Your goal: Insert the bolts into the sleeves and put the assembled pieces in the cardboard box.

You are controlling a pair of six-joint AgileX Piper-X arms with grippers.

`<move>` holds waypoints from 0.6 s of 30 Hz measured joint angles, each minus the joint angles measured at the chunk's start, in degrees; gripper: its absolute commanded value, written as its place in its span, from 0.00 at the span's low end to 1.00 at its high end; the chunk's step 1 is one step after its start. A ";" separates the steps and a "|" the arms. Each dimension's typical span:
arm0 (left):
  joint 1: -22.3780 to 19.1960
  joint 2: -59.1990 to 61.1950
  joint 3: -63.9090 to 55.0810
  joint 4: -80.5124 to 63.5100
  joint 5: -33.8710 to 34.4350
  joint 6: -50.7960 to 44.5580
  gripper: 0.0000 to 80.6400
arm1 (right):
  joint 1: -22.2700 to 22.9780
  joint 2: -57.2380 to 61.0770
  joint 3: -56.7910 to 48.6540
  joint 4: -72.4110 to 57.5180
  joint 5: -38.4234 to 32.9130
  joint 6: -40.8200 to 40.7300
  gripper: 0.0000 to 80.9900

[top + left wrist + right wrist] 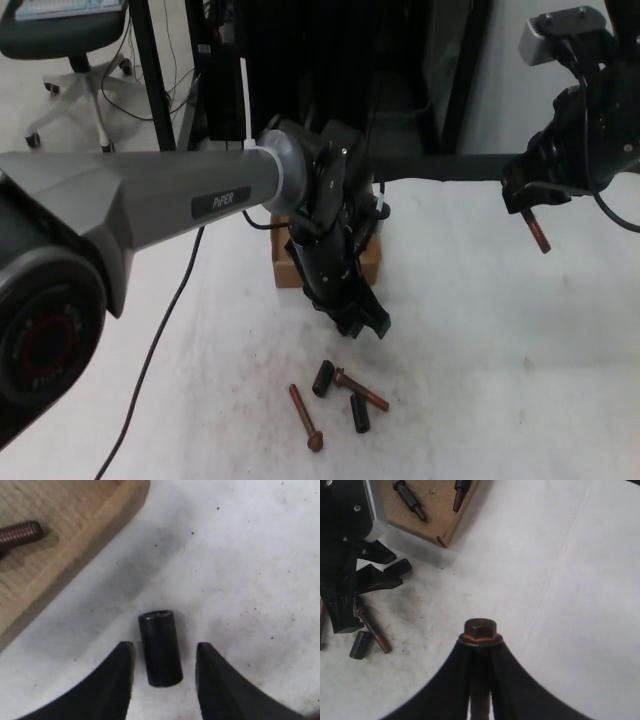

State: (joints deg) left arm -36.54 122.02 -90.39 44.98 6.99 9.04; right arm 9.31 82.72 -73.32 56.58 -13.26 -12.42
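Left arm (200, 195) blocks cardboard box (283, 268), loose bolts (304, 415) near, open bench (500, 350) between arms.

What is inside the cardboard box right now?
Two assembled pieces, bolts in sleeves, lie in the cardboard box. In the high view the left gripper covers most of the inside, so more cannot be told.

Robotics laboratory or test workshop. The setting is indicated by a bench (500, 350) covered in white sheeting, over which two grey-and-black robot arms are extended: the left arm (150, 200) and the right arm (580, 130), the latter fitted with a wrist camera (560, 35). A black cable (158, 340) is trailed across the sheeting. Loose bolts (303, 415) and sleeves (322, 378) are scattered on it beside a cardboard box (283, 266). Behind the bench, black frame posts (150, 70) and a wheeled office chair (60, 35) on a pale floor (20, 95) are seen.
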 measured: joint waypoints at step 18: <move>0.00 0.65 0.00 1.98 0.00 0.00 0.48 | 0.00 0.00 0.00 0.00 0.00 0.00 0.01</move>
State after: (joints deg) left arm -36.54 122.68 -90.39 46.96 6.99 9.04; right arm 9.31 82.72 -73.32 56.58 -13.26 -12.42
